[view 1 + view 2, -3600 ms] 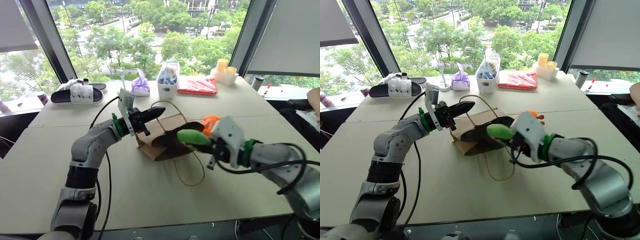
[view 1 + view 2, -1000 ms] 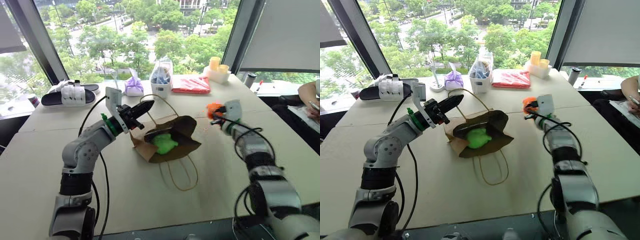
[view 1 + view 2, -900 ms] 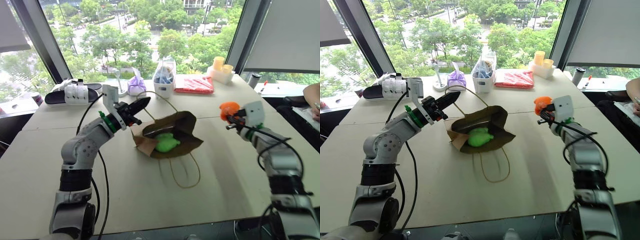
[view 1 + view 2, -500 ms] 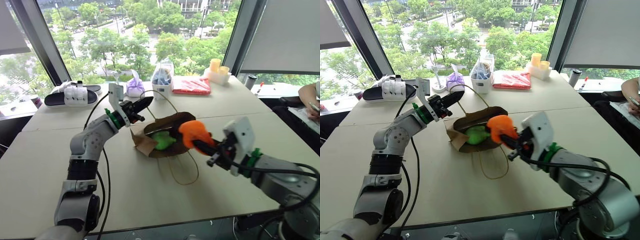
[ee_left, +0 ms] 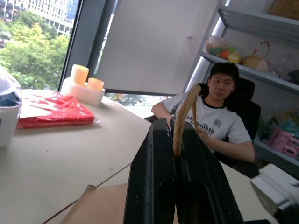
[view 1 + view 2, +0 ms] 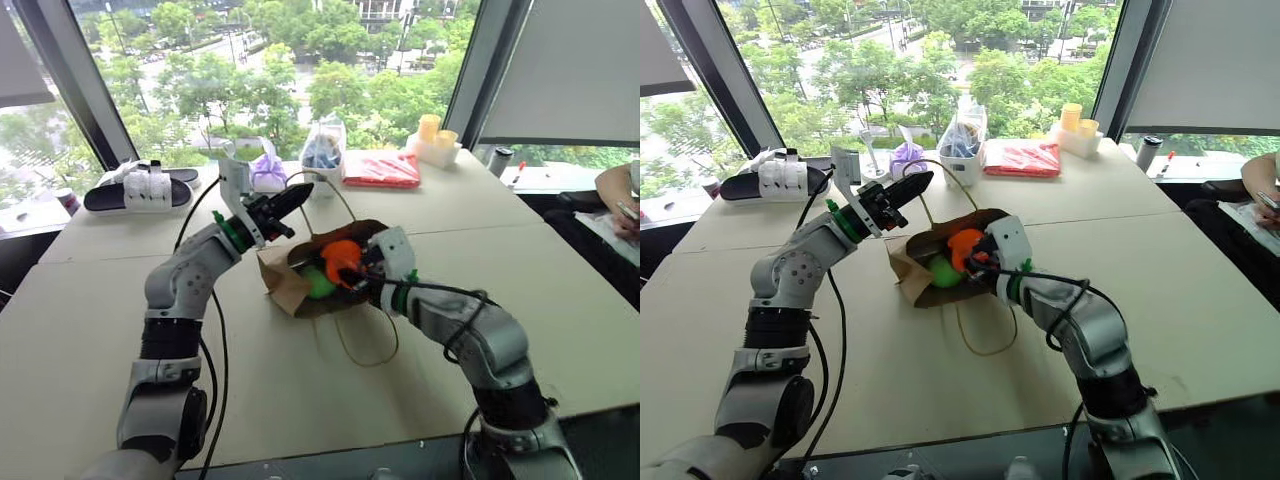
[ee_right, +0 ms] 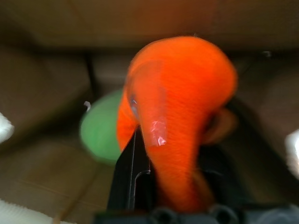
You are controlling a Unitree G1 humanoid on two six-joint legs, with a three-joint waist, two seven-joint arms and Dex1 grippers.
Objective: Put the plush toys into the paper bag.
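The brown paper bag [image 6: 283, 287] lies on its side in the middle of the table, its mouth facing right. My left gripper [image 6: 300, 196] is shut on the bag's upper loop handle [image 5: 182, 116] and holds it up. The green plush toy [image 6: 941, 271] sits inside the bag. My right gripper [image 6: 976, 258] is at the bag's mouth, with the orange plush toy [image 7: 182, 93] still between its fingers, just above the green plush toy [image 7: 99, 134].
Along the far edge stand a white-strapped sandal [image 6: 148, 186], a purple pouch [image 6: 267, 172], a clear bag of blue items [image 6: 323, 158], a red packet [image 6: 382, 170] and yellow cups [image 6: 436, 131]. The bag's lower handle [image 6: 366, 346] loops on the table. A person [image 5: 219, 114] sits at the right.
My right arm has swung in from the right side of the table, carrying the orange toy into the bag's mouth. The left gripper has kept holding the handle.
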